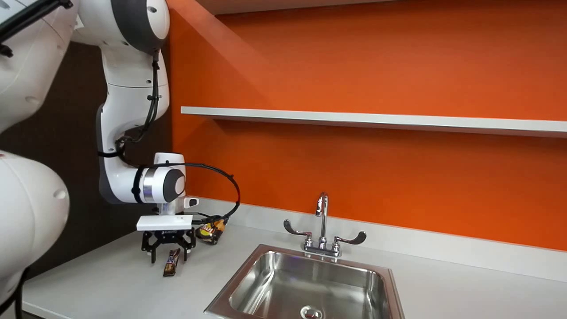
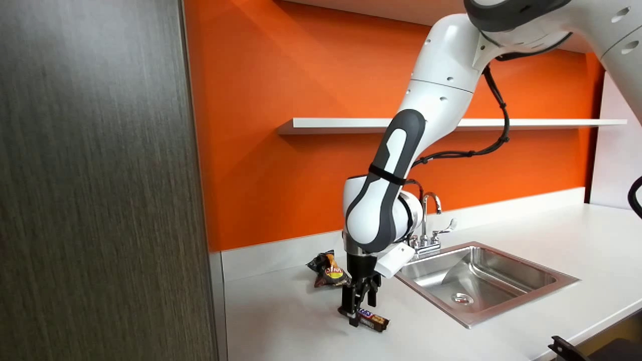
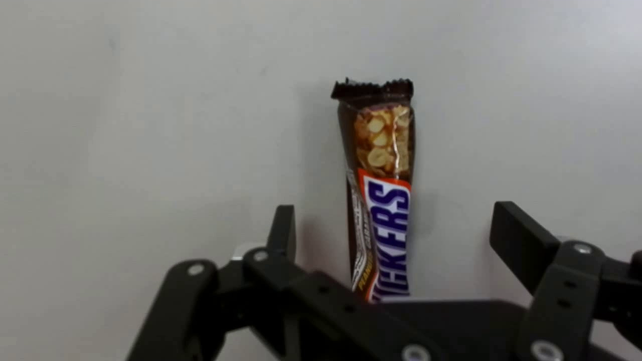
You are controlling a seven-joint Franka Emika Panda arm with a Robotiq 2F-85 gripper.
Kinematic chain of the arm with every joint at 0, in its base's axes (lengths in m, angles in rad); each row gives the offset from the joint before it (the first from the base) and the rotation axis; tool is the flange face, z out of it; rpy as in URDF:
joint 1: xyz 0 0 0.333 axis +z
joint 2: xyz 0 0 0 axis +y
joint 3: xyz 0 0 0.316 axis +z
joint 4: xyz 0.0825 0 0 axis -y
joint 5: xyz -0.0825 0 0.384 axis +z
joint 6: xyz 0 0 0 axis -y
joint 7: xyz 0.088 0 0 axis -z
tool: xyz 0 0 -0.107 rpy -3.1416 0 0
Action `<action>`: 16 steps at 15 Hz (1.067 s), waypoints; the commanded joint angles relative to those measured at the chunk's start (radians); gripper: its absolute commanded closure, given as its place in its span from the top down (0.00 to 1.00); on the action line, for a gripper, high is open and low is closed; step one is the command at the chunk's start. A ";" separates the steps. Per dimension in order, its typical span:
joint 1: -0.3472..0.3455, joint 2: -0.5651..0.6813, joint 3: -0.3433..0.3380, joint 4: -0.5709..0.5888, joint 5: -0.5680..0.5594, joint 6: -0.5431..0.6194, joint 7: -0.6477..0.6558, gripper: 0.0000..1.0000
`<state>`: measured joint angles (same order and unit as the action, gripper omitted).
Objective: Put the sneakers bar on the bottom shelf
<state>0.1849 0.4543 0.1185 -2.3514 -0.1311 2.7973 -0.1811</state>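
Note:
The Snickers bar [image 1: 171, 265] in its brown wrapper lies on the white counter. It also shows in an exterior view [image 2: 373, 320] and in the wrist view [image 3: 385, 210], where its near end is hidden behind the gripper. My gripper [image 1: 169, 258] points down over the bar and is open. In the wrist view the fingers [image 3: 396, 225] stand on either side of the bar, apart from it, with the bar nearer the left finger. The white shelf [image 1: 372, 118] runs along the orange wall above the counter; it also shows in an exterior view [image 2: 541, 123].
A chip bag [image 1: 211, 231] lies on the counter behind the gripper, near the wall; it shows in an exterior view [image 2: 331, 271] too. A steel sink [image 1: 394, 288] with a faucet [image 1: 323, 221] is set in the counter beside the bar. A dark panel [image 2: 100, 180] stands at the counter's end.

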 commanded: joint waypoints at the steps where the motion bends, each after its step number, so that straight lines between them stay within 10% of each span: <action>1: -0.017 0.005 0.005 0.008 -0.023 0.004 -0.011 1.00; 8: -0.015 0.010 0.003 0.008 -0.023 0.005 -0.006 1.00; 9: -0.014 0.010 0.002 0.008 -0.024 0.005 -0.006 0.75; 16: -0.017 0.017 0.007 0.007 -0.019 0.006 -0.008 0.25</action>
<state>0.1846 0.4661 0.1170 -2.3512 -0.1311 2.7973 -0.1811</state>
